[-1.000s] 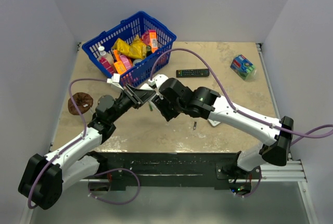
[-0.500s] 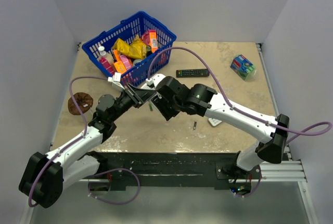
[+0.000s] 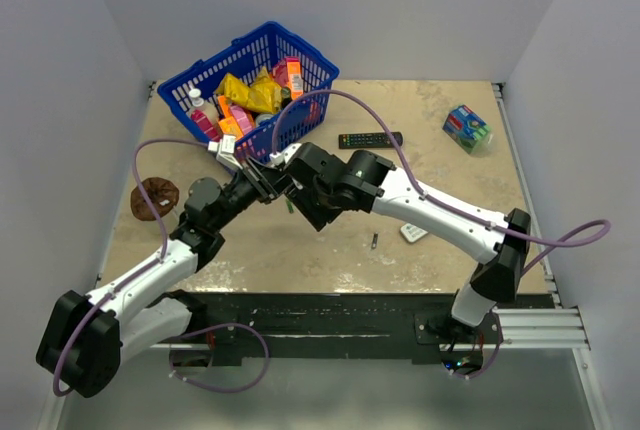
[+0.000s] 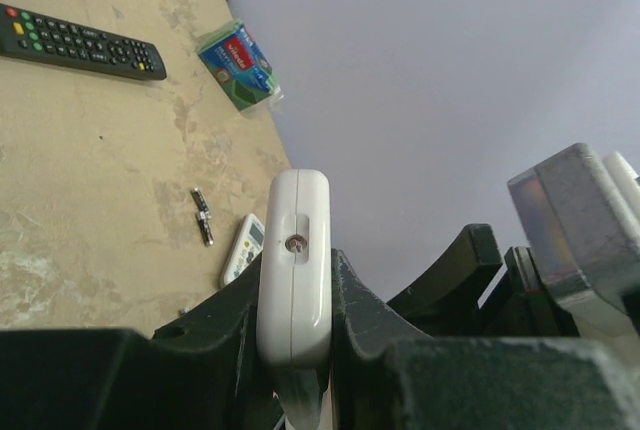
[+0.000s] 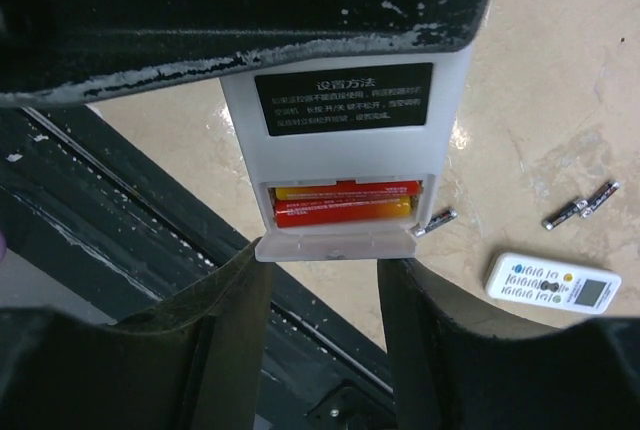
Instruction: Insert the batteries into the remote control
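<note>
Far left, one blue basket (image 3: 213, 53) is sitting stuffed with snack packs (image 3: 262, 93). Just left of centre, your left gripper (image 4: 295, 305) is clamping one small white remote control (image 4: 294, 250) up off the table (image 3: 250, 250). Its battery bay (image 5: 335, 245) is sitting open, showing what look like two red-orange batteries (image 5: 342, 212) inside. Your right gripper (image 5: 322, 270) is straddling its end, can't tell if it's squeezing. Right of that, three dark loose batteries are lying near one white remote with mostly blue buttons (image 5: 553, 283).
</note>
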You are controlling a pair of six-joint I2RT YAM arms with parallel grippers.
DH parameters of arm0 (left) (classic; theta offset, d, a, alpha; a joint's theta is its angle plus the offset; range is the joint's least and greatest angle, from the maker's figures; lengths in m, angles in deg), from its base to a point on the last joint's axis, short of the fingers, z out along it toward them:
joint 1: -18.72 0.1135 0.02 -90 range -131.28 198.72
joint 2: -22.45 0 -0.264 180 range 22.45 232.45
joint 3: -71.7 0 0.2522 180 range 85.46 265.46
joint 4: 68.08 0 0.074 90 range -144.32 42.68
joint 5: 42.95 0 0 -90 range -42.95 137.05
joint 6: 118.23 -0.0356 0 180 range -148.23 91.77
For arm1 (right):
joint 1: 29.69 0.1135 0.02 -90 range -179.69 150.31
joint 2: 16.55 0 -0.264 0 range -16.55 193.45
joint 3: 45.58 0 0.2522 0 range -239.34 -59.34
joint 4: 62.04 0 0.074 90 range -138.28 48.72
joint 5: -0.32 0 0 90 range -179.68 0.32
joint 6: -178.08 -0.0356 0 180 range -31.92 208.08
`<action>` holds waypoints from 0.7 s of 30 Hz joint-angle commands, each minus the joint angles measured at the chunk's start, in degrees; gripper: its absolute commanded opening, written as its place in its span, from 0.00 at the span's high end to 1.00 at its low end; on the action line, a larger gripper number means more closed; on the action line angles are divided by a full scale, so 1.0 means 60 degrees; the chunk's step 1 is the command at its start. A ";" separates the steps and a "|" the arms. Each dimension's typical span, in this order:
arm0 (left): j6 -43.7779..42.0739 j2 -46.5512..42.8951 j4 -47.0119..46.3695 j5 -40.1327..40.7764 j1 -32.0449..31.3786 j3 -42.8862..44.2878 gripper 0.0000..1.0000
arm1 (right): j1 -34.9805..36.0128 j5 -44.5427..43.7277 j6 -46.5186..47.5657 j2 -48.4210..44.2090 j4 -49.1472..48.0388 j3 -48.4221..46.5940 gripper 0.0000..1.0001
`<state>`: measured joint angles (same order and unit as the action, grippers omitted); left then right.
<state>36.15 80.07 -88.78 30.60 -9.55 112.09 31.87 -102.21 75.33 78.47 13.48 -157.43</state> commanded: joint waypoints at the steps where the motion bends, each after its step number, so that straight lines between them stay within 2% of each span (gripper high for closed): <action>1: -0.0037 -0.0054 -0.0834 -0.0555 -0.0181 0.0556 1.00 | 0.0023 -0.0181 -0.0145 0.0232 0.0078 -0.0922 0.52; 6: -0.0139 0.0034 -0.0834 -0.0613 -0.0224 0.0571 1.00 | 0.0023 -0.0225 -0.0174 0.0525 0.0297 -0.1333 0.54; 14: -0.1135 0.0122 -0.0204 -0.0671 -0.0342 0.0717 1.00 | -0.0167 -0.0197 -0.0291 0.0789 0.0591 -0.1875 0.59; 21: -0.0566 0.0210 -0.0497 -0.0746 -0.0356 0.0645 1.00 | -0.0284 -0.0108 -0.0321 0.0994 0.0650 -0.1817 0.61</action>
<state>30.69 81.60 -87.51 28.16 -11.06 113.36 30.71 -102.15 74.00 83.15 18.57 -166.54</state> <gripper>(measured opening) 0.256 0.398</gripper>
